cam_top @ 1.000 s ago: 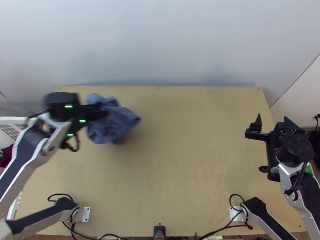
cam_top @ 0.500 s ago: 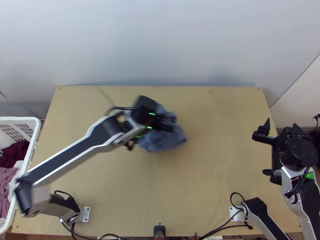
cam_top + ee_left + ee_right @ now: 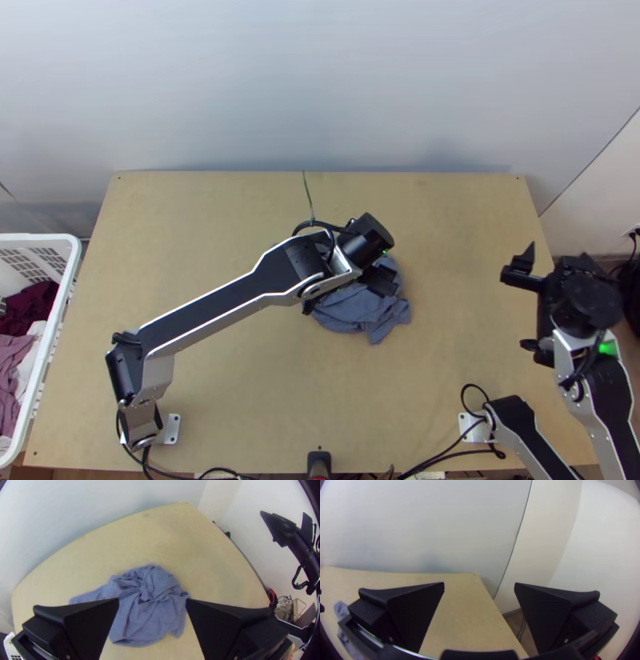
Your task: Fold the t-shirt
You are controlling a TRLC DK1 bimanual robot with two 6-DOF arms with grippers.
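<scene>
The blue-grey t-shirt (image 3: 352,310) lies bunched on the table, right of the middle in the top view, partly hidden under my left gripper (image 3: 380,280). In the left wrist view the crumpled shirt (image 3: 150,606) has creases at its centre and one part stretching out to a side. My left gripper (image 3: 152,601) is open above it, fingers wide apart, and the cloth lies loose on the table. Over the table's right edge my right gripper (image 3: 556,266) stands well away from the shirt; in the right wrist view this gripper (image 3: 479,585) is open with nothing between its fingers.
A white basket (image 3: 56,320) with dark red, mauve and white cloths stands at the table's left side. Bare wood of the table (image 3: 464,240) lies between the shirt and the right arm. Cables run along the near edge, beside a small black object (image 3: 319,462).
My left arm has swung right across the table, and the shirt has moved with it from the left side to right of the middle. The right gripper has shifted slightly.
</scene>
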